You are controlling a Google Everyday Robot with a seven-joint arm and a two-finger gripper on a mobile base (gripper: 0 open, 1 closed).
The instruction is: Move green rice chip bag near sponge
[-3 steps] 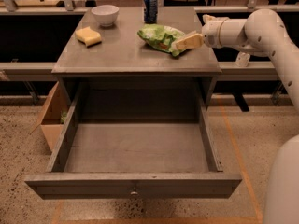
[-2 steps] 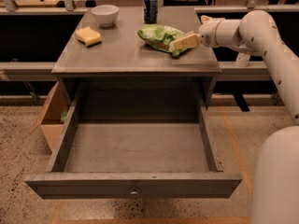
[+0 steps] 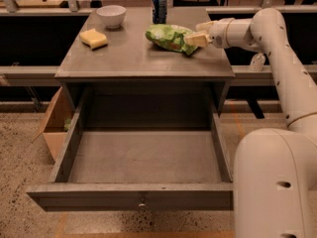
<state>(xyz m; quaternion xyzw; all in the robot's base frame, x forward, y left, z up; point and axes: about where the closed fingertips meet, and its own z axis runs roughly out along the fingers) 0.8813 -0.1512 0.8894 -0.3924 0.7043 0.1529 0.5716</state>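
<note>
Reaching in from the right, the gripper touches the green rice chip bag; whether it grips, I cannot tell.

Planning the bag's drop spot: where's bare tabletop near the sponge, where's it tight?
Bare tabletop: the wide strip between sponge and green rice chip bag, running to the front edge; also front-right, ahead of the gripper at the bag's right end. Crowded: the back edge, where bowl and can stand, bowl just behind the sponge.

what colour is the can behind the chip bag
The can is dark blue, camera view; the gripper is at the green rice chip bag.
</note>
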